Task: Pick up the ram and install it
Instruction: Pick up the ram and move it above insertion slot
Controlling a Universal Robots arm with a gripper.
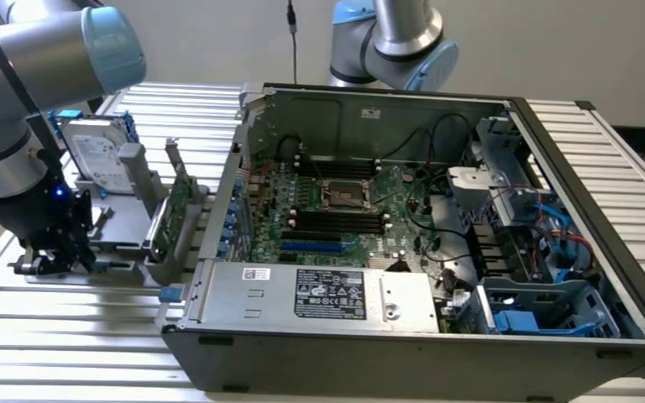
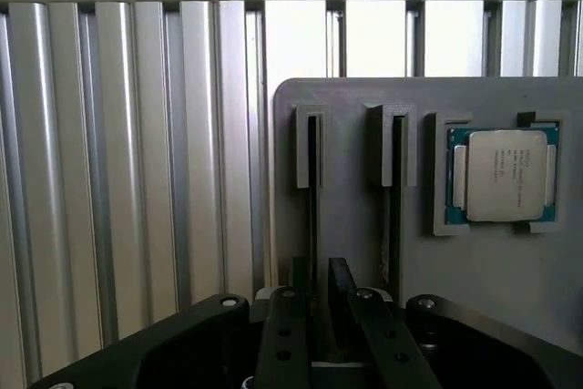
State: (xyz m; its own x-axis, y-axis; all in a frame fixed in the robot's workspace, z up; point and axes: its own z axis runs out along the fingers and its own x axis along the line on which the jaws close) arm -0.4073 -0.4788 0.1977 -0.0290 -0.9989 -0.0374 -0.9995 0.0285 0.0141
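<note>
Gripper (image 1: 54,260) down over the grey holder (image 2: 351,216), at the exterior view's left.
Its fingers (image 2: 282,339) stand slightly apart astride the ram (image 2: 311,179), which sits on edge in a holder slot; the open computer case (image 1: 412,369) lies right.

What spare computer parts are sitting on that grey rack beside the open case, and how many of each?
Ram sticks: 2
Processor: 1
Hard drive: 1
Green card: 1
Total: 5
</note>
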